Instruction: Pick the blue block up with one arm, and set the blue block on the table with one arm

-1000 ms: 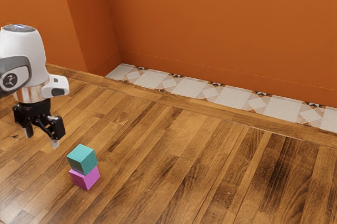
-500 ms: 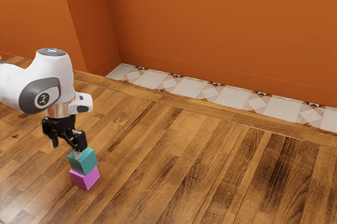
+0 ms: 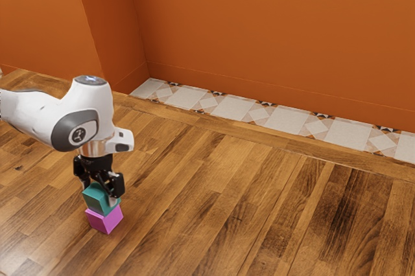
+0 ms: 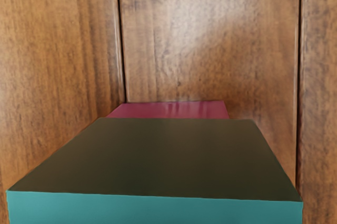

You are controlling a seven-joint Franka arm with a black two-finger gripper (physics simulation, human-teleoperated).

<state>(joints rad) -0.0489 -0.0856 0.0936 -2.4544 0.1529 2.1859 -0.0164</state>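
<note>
Exterior view puts your claw (image 3: 98,197) around the blue block (image 3: 96,204), a placement that should let you lift it cleanly off the magenta block (image 3: 104,220) supporting it, though you cannot tell whether it's clamped or apart.

Warm, bright light across the floor (image 3: 259,211)
Soft glare pales its wood; the blue block (image 4: 168,158) has a deeply shaded top.

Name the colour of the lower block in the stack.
The lower block is pinkish purple, clearest in the exterior view.
</note>
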